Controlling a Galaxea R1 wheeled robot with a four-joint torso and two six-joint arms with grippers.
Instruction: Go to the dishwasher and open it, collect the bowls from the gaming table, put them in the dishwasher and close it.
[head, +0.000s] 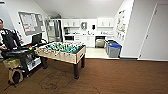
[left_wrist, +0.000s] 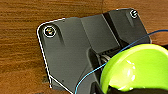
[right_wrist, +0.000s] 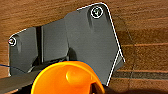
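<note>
A glossy lime-green round plastic bowl (left_wrist: 135, 68) shows close by the left wrist, a smooth orange round bowl (right_wrist: 66, 77) by the right, both over brown wood-grain floor (left_wrist: 22, 50); whether either tool pinches its bowl I cannot tell. The steel-fronted dishwasher (head: 100, 42) sits under the far kitchen counter, beyond the green-field foosball table (head: 62, 51)

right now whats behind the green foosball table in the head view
Behind the green foosball table a kitchenette with white cupboards, a steel-fronted dishwasher and blue-lidded bins. The table covers the floor right behind it.
</note>
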